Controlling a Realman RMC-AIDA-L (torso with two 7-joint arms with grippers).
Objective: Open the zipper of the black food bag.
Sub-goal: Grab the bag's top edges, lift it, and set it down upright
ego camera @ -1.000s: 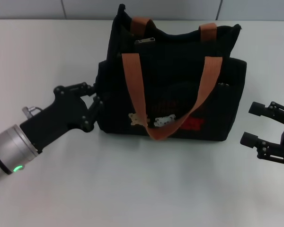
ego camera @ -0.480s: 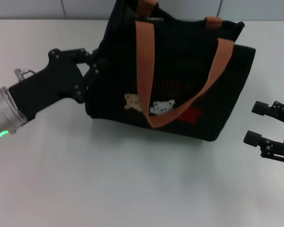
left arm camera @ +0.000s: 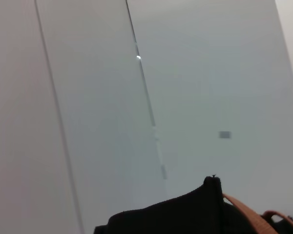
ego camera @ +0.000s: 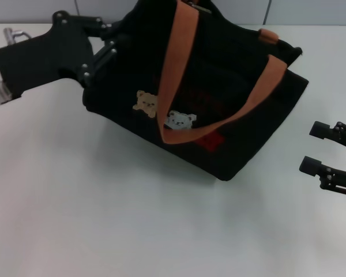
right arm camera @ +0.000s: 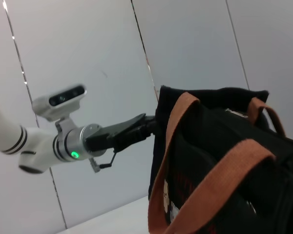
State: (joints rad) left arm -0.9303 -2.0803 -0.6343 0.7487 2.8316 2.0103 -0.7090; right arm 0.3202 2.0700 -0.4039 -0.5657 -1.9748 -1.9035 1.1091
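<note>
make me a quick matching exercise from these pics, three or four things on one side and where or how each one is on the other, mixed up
Things:
1. left gripper
2. right gripper
3. black food bag
4. bear patches

States:
A. open, apart from the bag, on the robot's right
B. tilted, one end lifted
C. on the bag's front, by the strap
D. at the bag's raised end

Pairs: 1-D, 2-A, 3-B, 4-C

Bright even light; soft shadow under bag [ego camera: 219, 115].
</note>
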